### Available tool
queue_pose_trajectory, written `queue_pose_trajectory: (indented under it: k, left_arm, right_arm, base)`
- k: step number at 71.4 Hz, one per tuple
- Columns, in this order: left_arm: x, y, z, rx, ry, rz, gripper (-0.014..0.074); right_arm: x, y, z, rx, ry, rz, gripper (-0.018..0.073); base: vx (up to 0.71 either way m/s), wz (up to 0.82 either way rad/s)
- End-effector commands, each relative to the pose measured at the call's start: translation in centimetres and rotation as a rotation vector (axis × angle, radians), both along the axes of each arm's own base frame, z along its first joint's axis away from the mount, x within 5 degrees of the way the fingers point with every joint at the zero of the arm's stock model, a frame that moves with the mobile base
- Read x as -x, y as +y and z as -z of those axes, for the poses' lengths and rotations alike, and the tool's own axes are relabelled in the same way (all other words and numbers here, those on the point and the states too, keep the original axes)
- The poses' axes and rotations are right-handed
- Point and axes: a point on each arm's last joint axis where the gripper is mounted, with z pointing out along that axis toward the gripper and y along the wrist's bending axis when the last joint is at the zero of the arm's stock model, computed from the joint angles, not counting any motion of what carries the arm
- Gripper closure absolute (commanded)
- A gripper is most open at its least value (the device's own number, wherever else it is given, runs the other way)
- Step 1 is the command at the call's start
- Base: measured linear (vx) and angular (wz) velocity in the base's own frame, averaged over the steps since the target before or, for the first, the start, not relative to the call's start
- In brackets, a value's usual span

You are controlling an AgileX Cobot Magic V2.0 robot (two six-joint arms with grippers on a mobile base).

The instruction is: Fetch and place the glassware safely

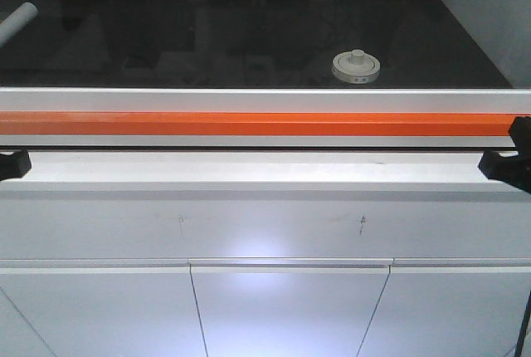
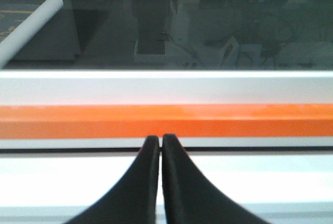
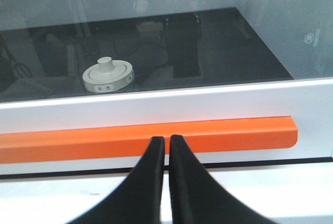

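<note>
One squat glass jar, capped by a cream-white knobbed lid, sits on the dark worktop behind a glazed sash, right of centre and near the front edge. Outside, facing the orange handle bar, the left gripper and right gripper wait, jaws pressed together, holding nothing. The fetch looks not yet begun; the sash likely needs raising first.
</note>
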Motion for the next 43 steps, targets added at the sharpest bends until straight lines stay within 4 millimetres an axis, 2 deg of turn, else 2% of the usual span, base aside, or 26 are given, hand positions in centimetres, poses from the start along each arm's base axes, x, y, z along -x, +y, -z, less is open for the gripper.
queue_pose_trajectory:
  k: [1, 12, 23, 43]
  left_arm:
    - [0.5, -0.1, -0.3, 0.003, -0.199, 0.005, 0.0603]
    - [2.2, -0.1, 2.1, -0.007, -0.329, 0.012, 0.0603]
    - [3.1, -0.1, 3.4, -0.006, -0.359, 0.012, 0.0603]
    - [3.1, -0.4, 3.1, -0.038, -0.417, 0.049, 0.0603]
  right_arm:
    - [0.8, 0.3, -0.9, -0.002, -0.198, -0.041, 0.0563]
    - [1.7, 0.9, -0.1, 0.042, -0.315, -0.107, 0.0563]
    - [1.2, 1.3, 0.9, 0.119, -0.252, -0.157, 0.0563]
    - [-1.1, 1.2, 3.3, 0.087, -0.197, -0.142, 0.0561]
  base:
    - [0.0, 0.0]
    - [0.0, 0.0]
    - [0.0, 0.0]
    - [0.0, 0.0]
